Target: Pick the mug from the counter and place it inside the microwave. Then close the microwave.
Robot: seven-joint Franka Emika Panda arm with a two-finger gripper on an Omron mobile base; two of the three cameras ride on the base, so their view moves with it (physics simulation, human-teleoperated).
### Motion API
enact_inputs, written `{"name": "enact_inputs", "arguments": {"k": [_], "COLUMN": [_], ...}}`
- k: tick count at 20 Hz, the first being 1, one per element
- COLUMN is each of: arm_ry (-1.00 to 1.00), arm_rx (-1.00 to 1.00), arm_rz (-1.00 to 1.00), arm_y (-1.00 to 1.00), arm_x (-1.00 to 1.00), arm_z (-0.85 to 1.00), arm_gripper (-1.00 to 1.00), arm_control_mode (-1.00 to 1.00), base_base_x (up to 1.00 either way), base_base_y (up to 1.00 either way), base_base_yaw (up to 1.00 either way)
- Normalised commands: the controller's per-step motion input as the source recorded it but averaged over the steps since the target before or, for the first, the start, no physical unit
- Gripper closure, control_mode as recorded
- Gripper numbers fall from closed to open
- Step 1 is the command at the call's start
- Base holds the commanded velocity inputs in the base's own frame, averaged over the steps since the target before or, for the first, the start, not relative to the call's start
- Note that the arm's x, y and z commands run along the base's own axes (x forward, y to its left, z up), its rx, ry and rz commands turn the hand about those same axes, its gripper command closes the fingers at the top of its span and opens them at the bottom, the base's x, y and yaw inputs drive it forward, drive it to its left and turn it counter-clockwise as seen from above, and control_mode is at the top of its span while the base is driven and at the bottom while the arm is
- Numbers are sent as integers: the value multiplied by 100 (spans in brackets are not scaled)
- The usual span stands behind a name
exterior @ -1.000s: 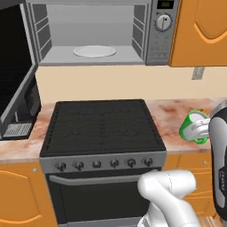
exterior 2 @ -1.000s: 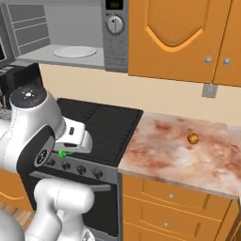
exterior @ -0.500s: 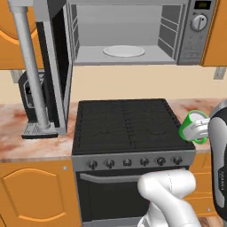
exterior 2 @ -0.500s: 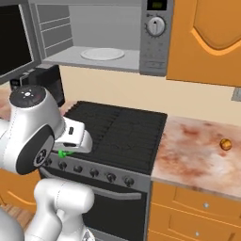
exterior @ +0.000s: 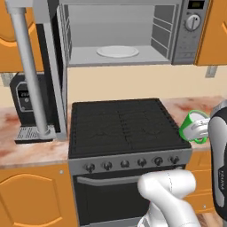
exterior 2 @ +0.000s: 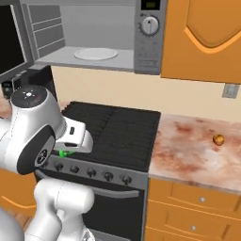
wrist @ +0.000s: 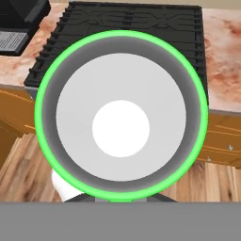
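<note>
Mug [exterior: 194, 126] hangs in the air off the stove's right front corner, carried by the gripper [exterior: 201, 131], whose jaws are clamped tight on it; the hand view looks straight down its white inside. It looks light, rigid and smooth-walled, so it could slip or swivel under a rim pinch; a hold across the wall seems safest. The microwave [exterior: 185, 32] stands above with its door [exterior: 49, 66] swung wide and the turntable plate [exterior: 117, 51] bare. Black stove [exterior: 122, 124] lies below the path; a coffee machine [exterior: 27, 95] sits left, and a small orange-brown lump [exterior 2: 218, 140] rests on the counter [exterior 2: 197, 153], well apart.
</note>
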Motion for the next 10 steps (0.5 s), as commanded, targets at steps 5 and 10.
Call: {"name": "enact_inputs", "arguments": {"k": [5, 10], "arm_ry": [0, 0], "arm_rx": [0, 0], "arm_rz": [0, 0], "arm_y": [0, 0], "arm_x": [0, 0], "arm_z": [0, 0], "arm_gripper": [100, 100], "arm_control_mode": [100, 100], "base_base_x": [40, 53], "base_base_y": [26, 24], "base_base_yaw": [-15, -2]}}
